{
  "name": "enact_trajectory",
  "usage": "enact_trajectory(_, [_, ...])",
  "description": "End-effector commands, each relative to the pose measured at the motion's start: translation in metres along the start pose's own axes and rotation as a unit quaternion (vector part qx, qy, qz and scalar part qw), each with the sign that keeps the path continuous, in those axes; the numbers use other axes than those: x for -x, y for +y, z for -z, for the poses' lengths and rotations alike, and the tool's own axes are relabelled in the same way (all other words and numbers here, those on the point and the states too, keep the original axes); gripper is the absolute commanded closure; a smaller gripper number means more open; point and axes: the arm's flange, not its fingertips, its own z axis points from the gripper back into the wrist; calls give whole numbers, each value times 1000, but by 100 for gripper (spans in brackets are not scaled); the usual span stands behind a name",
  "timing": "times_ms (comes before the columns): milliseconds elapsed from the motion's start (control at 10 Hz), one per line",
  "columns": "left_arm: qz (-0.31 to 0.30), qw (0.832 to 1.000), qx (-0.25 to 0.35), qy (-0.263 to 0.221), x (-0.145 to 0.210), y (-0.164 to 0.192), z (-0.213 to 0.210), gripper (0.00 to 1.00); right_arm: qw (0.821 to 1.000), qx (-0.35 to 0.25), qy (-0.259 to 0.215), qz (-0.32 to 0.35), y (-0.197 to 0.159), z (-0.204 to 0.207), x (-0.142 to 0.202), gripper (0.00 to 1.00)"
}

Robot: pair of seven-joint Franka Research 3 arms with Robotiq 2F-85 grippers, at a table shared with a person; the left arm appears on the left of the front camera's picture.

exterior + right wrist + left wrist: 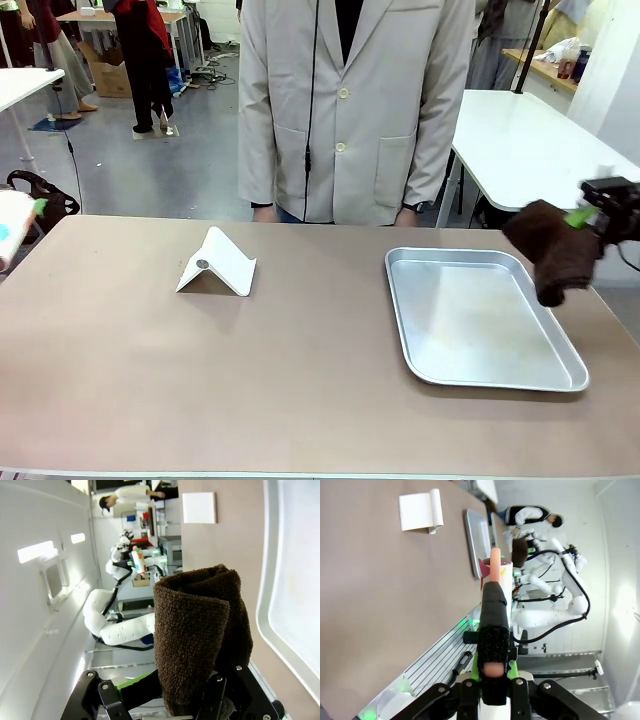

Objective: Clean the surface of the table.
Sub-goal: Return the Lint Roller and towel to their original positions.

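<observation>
While my right gripper (588,214) clamps the brown cloth (548,250) just right of the metal tray (478,320), a low sweep across the table (300,370) could shove that tray. My left gripper (493,680) pinches a spray bottle (495,610).

No readable text, labels or numbers anywhere in view

The right end effector (585,215) hangs at the tabletop's (300,380) right edge, clamped on a folded brown cloth (548,250). The left end effector (492,680), at the left edge, grips a white-and-orange bottle (496,575).
</observation>
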Motion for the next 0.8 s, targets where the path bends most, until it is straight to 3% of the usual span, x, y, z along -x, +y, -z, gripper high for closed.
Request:
enact_trajectory(0, [-19,999,-47,5,-16,-43,44,78,1000,22,-17,-7,32,53,-11,100])
enact_trajectory(200, [-25,995,-92,-23,-39,-84,101,78,997,30,-52,-48,50,119,-15,100])
enact_trajectory(300, [-23,994,-105,-35,-46,-99,130,78,997,41,-29,-62,51,144,-17,100])
enact_trajectory(500, [-16,992,-124,-11,-56,-121,181,78,998,48,-6,-49,46,181,-28,100])
enact_trajectory(700, [-6,985,-170,-5,-79,-125,229,78,998,46,8,-34,30,213,-48,100])
